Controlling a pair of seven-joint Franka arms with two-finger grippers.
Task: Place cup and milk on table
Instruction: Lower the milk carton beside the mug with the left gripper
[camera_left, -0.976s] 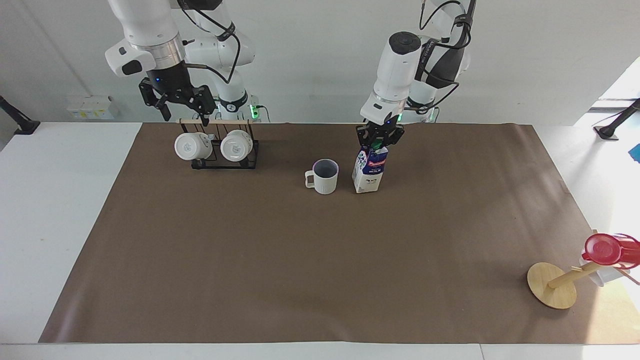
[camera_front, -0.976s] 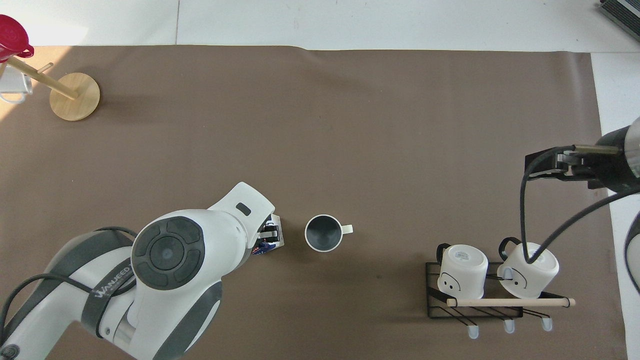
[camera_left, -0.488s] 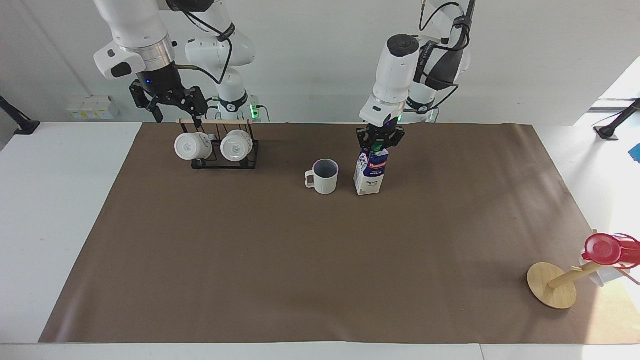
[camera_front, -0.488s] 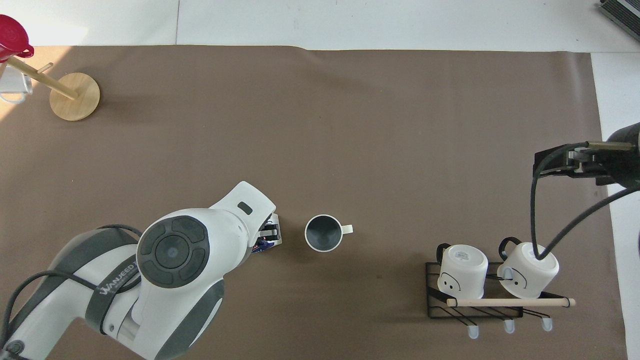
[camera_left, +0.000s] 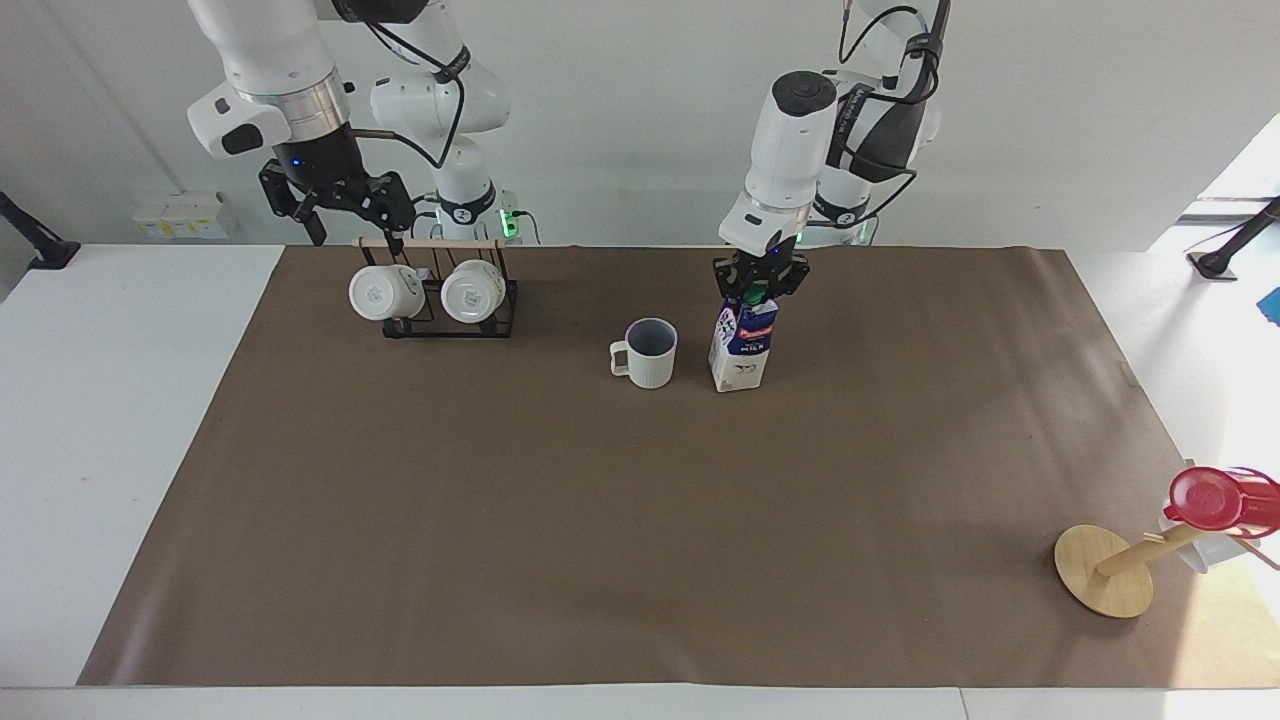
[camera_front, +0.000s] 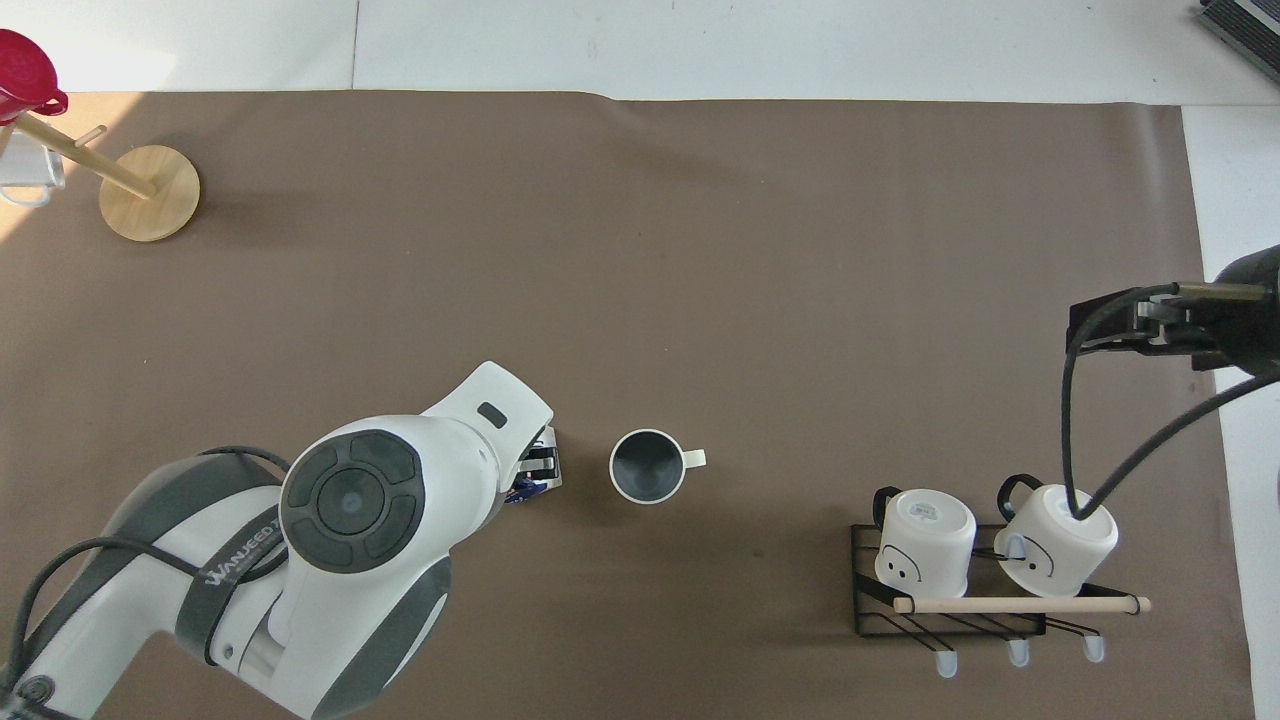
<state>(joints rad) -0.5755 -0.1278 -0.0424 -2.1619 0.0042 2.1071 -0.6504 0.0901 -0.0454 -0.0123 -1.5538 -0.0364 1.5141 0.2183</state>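
Note:
The milk (camera_left: 742, 350) stands upright on the brown sheet of the table (camera_left: 640, 520). My left gripper (camera_left: 757, 290) comes straight down on it and is shut on the carton's top by the green cap. In the overhead view the left arm covers most of the milk (camera_front: 535, 482). The cup (camera_left: 648, 353) stands upright beside the carton, toward the right arm's end, its handle pointing that way; its dark inside shows from above (camera_front: 648, 466). My right gripper (camera_left: 358, 232) hangs open over the right arm's end of the table, holding nothing.
A black wire rack (camera_left: 440, 305) with a wooden bar holds two white mugs (camera_left: 385, 292) (camera_left: 472, 291) with drawn faces near the right arm's base. A wooden stand (camera_left: 1105, 570) with a red cup (camera_left: 1205, 497) sits at the left arm's end, farthest from the robots.
The carton still stands straight under the left gripper. The right gripper moved slightly toward its end of the table, then held still.

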